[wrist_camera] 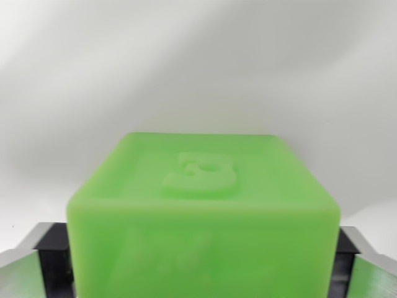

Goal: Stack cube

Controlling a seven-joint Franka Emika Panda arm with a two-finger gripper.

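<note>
- Between the two fingers, low in the wrist view, sits a green cube, filling most of the lower half of the picture.
- Its upper face carries a raised figure, moulded in the same green; whether it is a letter or a number I cannot say for sure.
- The gripper is not yet clenched on the cube: a dark pad stands at the wrist view's left side and another at the right, each beside a side face.
- Behind and around it there is only a pale, blurred white surface; no second cube or counter edge shows, so I cannot tell what the cube stands on.
- To my eye the cube is stiff, light moulded plastic with smooth, slightly glossy faces, so it could slip if the squeeze is too loose.
- Flat opposite sides are the sensible place to hold it, and that is where the pads sit, leaving the top and bottom faces free for setting down squarely.
</note>
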